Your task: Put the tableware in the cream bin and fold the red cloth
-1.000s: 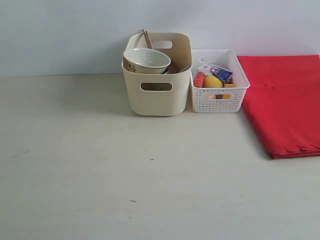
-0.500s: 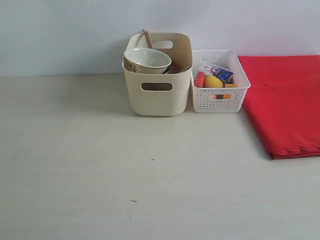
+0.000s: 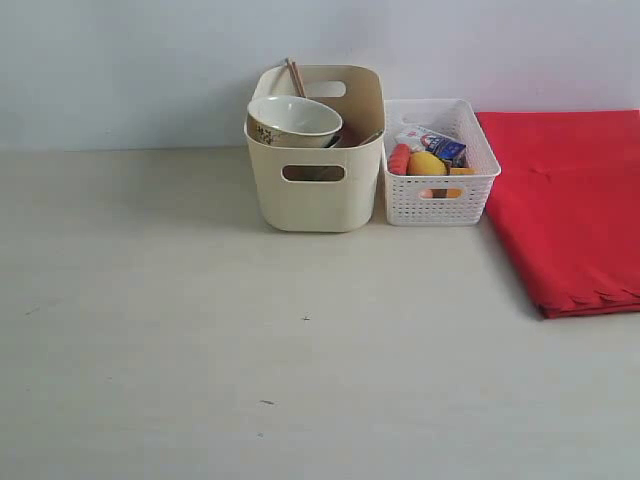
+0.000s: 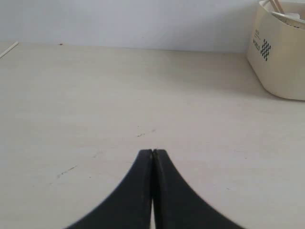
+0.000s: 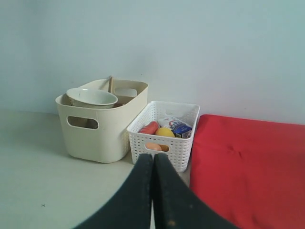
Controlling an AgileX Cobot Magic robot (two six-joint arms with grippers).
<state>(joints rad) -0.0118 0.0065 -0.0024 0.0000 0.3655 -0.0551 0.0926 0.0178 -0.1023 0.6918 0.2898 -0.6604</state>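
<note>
The cream bin (image 3: 315, 190) stands at the back of the table and holds the white patterned bowl (image 3: 293, 120) and wooden chopsticks (image 3: 293, 76); other tableware inside is hidden. The same bin (image 5: 100, 131) and bowl (image 5: 91, 97) show in the right wrist view. The red cloth (image 3: 570, 200) lies flat in layers at the right, its scalloped edge toward the front. My left gripper (image 4: 152, 151) is shut and empty over bare table, the bin (image 4: 281, 57) off to one side. My right gripper (image 5: 153, 155) is shut and empty, in front of the basket and cloth (image 5: 248, 167).
A low white perforated basket (image 3: 440, 195) sits between the bin and the cloth, holding a lemon (image 3: 426, 163), a sausage (image 3: 399, 158) and a small blue-white carton (image 3: 440, 147). A pale wall runs behind everything. Neither arm shows in the exterior view.
</note>
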